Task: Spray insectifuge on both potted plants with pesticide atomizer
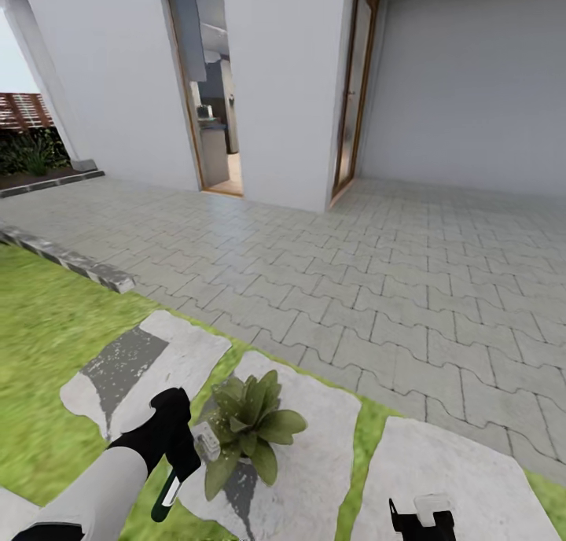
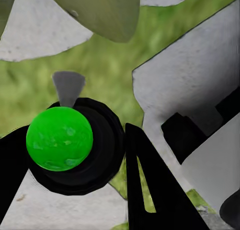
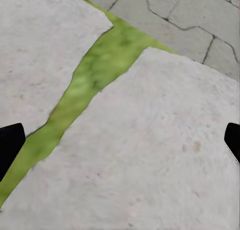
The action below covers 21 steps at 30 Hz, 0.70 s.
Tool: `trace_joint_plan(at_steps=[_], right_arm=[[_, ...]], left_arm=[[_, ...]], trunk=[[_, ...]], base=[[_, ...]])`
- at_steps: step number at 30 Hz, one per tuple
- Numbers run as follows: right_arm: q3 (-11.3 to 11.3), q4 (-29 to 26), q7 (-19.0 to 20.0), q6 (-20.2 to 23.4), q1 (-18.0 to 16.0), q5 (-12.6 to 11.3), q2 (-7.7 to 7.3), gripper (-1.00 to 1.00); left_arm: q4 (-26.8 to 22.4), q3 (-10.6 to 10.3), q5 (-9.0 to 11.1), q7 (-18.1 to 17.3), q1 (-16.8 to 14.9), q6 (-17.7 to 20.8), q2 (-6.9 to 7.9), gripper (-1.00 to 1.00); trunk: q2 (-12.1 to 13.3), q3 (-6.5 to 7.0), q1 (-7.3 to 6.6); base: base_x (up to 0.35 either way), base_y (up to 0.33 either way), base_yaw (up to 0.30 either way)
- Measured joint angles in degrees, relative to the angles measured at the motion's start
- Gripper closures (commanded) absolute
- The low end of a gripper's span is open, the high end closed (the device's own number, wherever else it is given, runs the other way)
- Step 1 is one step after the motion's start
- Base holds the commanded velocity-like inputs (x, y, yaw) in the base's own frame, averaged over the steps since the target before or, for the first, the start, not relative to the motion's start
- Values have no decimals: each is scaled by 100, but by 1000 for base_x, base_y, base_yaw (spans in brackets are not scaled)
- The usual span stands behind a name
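A grey interlocking paved patio (image 1: pixel 377 266) lies before a white house wall, where an open doorway (image 1: pixel 206 85) shows a kitchen inside and a wood-framed glass door (image 1: pixel 354 93) stands further right. At far left a brown slat fence (image 1: pixel 23 110) rises above dark shrubs. A stone curb (image 1: pixel 71 259) divides the paving from the green lawn (image 1: pixel 47 329), where flat grey stepping stones (image 1: pixel 314 447) lie with grass strips between them.

Low in the head view, left of centre, the left gripper (image 1: pixel 185 461) is clamped on the pesticide atomizer (image 1: pixel 206 444); its whitish nozzle head sits just beside the leaves, and the dark green body with a white stripe hangs down below the hand. In the left wrist view the bottle (image 2: pixel 65 145) appears end-on as a bright green round within a black ring, with a black finger (image 2: pixel 150 190) on either side.

Just right of the nozzle stands a potted plant (image 1: pixel 250 427), a rosette of broad pointed green leaves on a stepping stone; whether white specks lie on the leaves is too fine to tell.

At the bottom edge further right, the right gripper (image 1: pixel 423 517) hangs over another stone (image 3: pixel 150 155), its fingertips (image 3: pixel 9 147) spread wide and holding nothing.
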Motion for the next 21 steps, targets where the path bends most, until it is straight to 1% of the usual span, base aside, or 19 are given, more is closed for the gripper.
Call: trace_joint_plan(at_steps=[3, 5, 7, 10, 14, 21], right_arm=[[0, -2, -2, 1, 1, 0, -1, -100], [0, -3, 0, 2, 2, 0, -1, -100], [0, -3, 2, 3, 2, 0, -1, -100], [-1, -3, 6, 3, 3, 0, 0, -100], [-1, -2, 6, 3, 2, -1, 7, -100], [-6, -3, 6, 3, 2, 5, -23, -100]], left_arm=[[2, -11, 2, 1, -7, 1, 2, 100], [2, -6, 1, 0, -10, 1, 0, 100], [6, -8, 0, -1, -10, 2, 0, 100], [60, 2, -11, 3, -3, -3, 20, 100], [91, 11, -9, 5, 18, -10, 56, 100], [96, 31, -2, 15, 33, -9, 64, 100]], trunk=[[0, 0, 1], [0, 0, 3], [0, 0, 2], [0, 0, 0], [0, 0, 0], [0, 0, 0]], base=[[-95, -201, 110], [-267, -54, 20], [-101, -12, 5], [-18, -2, 81], [-1, 0, 207], [0, 0, 24]])
